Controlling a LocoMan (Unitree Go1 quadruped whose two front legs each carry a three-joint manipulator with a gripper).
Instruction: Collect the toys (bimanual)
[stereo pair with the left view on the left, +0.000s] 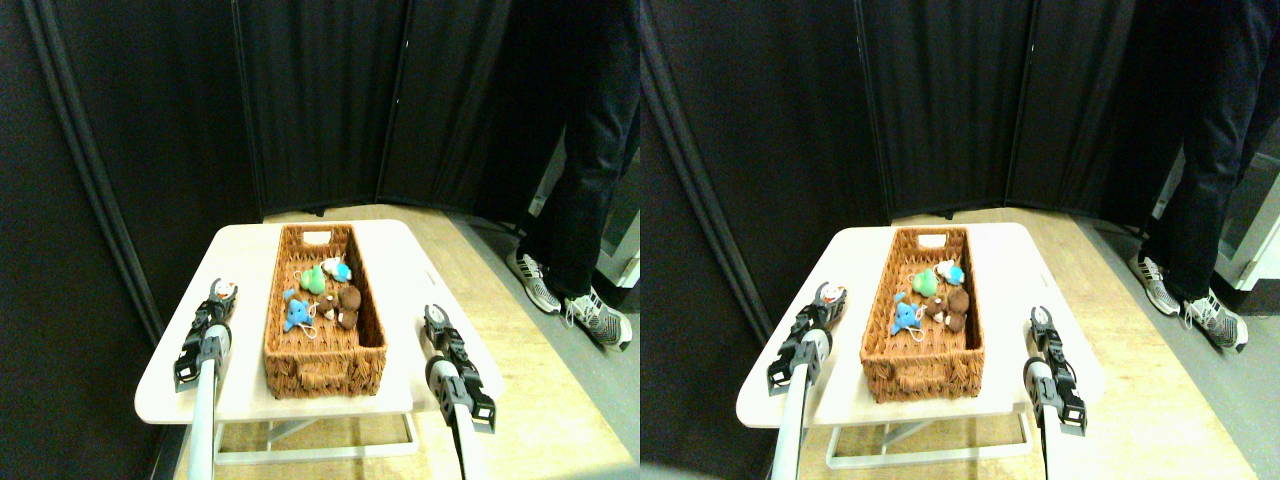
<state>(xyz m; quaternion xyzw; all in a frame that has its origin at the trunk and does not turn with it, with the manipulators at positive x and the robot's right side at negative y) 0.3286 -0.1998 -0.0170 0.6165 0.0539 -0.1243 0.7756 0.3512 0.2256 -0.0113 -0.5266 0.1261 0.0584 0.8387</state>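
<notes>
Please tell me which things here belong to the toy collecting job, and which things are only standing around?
Job: blue toy, green toy, white-teal toy, brown toys, left gripper, right gripper, basket holding the toys.

Standing around: table, person's legs, dark screen.

You're looking at a reddish-brown woven basket (322, 365) sitting on a cream table (240, 385); inside it, toys are showing blue (297, 313), green (313, 280), white-teal (338, 268) and brown (344, 305) (white strings trailing). Black curtains (320, 100) are hanging behind the far edge.
</notes>
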